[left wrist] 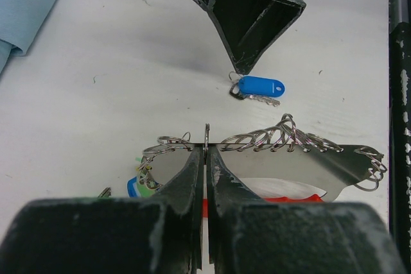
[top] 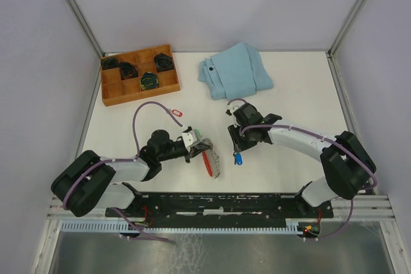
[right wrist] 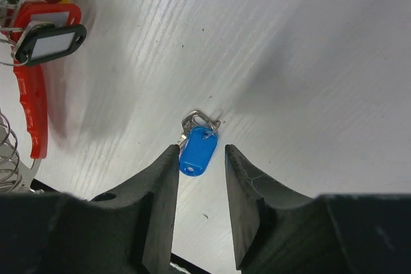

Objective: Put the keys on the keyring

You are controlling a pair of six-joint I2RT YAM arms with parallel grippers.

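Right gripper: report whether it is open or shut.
Open: fingers of the right gripper stand apart, one each side of the blue-tagged key, not yet gripping it.

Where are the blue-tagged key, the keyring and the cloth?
blue-tagged key [right wrist: 198, 152]: right wrist view, middle of its blue tag.
keyring [right wrist: 31, 110]: right wrist view, on its red strip.
cloth [top: 239, 72]: top view, its middle.

Your white table [top: 302, 94] and its load.
You have a wooden tray [top: 140, 92] far left, a blue cloth [top: 234, 72] beside it, a red-tagged key [top: 177, 113] and a blue-tagged key [top: 238, 158] nearer.
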